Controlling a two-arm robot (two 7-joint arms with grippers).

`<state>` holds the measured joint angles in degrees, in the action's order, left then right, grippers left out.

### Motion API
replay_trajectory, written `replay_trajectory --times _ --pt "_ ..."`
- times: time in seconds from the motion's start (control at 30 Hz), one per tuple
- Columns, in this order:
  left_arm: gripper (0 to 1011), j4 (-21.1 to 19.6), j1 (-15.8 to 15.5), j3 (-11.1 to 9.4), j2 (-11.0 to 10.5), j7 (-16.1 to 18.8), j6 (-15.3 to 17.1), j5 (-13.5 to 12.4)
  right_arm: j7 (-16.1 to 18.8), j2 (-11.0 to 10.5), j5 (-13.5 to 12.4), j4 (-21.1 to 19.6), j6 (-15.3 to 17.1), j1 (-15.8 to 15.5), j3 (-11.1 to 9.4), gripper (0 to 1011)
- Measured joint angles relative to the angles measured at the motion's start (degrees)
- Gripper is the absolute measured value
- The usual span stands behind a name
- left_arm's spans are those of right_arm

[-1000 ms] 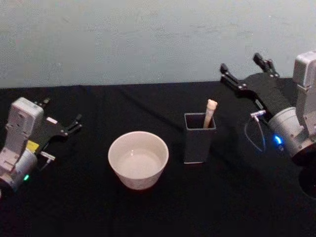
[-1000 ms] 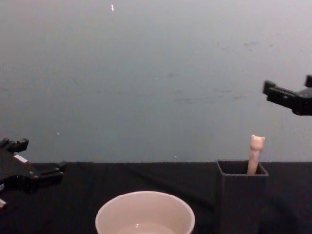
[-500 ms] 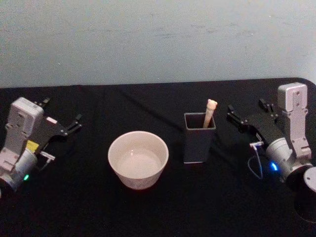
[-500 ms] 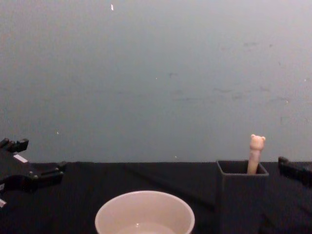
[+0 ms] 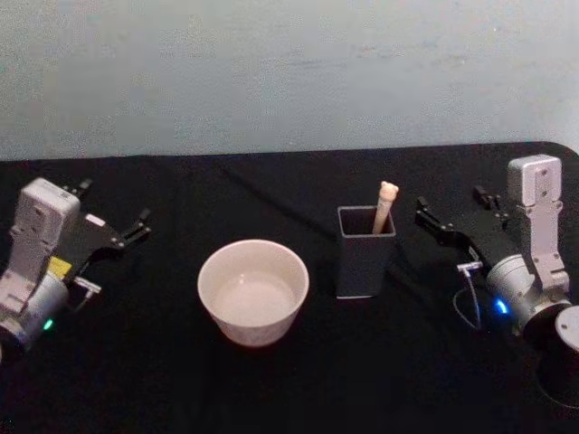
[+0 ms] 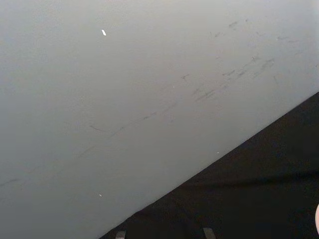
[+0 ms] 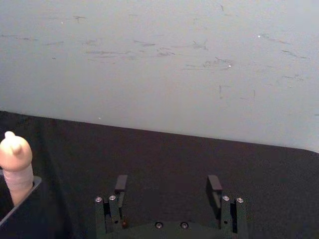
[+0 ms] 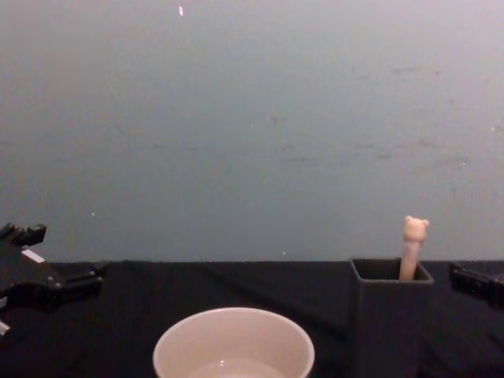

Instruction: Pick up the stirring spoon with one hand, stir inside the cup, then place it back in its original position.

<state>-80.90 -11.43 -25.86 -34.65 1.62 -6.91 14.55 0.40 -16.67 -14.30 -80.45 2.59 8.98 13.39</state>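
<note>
**Mia:** What is closest to us on the black table (image 5: pixel 298 389)?

**Ben:** The round cream cup (image 5: pixel 253 291). It sits low and wide, near the front, and I see nothing standing in it.

**Mia:** And just past it?

**Ben:** The tall dark grey box holder (image 5: pixel 365 251), a little to the right of the cup and not touching it. The stirring spoon (image 5: pixel 384 207) stands inside, leaning on a wall of the box. Its little bear head pokes up over the rim.

**Mia:** Where are the robot's hands?

**Ben:** The right end effector (image 5: pixel 450 217) is low by the table, just to the right of the box. Its two fingers are spread apart with nothing between them. The left end effector (image 5: pixel 116 215) waits far off on the left side, fingers apart too, holding nothing.

**Mia:** So which step is this?

**Ben:** I think it is the very end. The spoon is back in the box, and the cup has been stirred.

**Mia:** What comes next?

**Ben:** I guess nothing more; the right one can stay at rest, with the spoon left in the box.

**Mia:** And behind it all?

**Ben:** A plain pale wall (image 5: pixel 271 72).
</note>
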Motion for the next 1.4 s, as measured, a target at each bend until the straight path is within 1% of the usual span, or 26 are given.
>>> replay_trajectory --times 1.4 --pt "1001 0.00 0.00 0.00 0.00 0.00 0.00 0.00 -0.04 -0.15 -0.01 -0.32 -0.30 0.00 0.14 1004"
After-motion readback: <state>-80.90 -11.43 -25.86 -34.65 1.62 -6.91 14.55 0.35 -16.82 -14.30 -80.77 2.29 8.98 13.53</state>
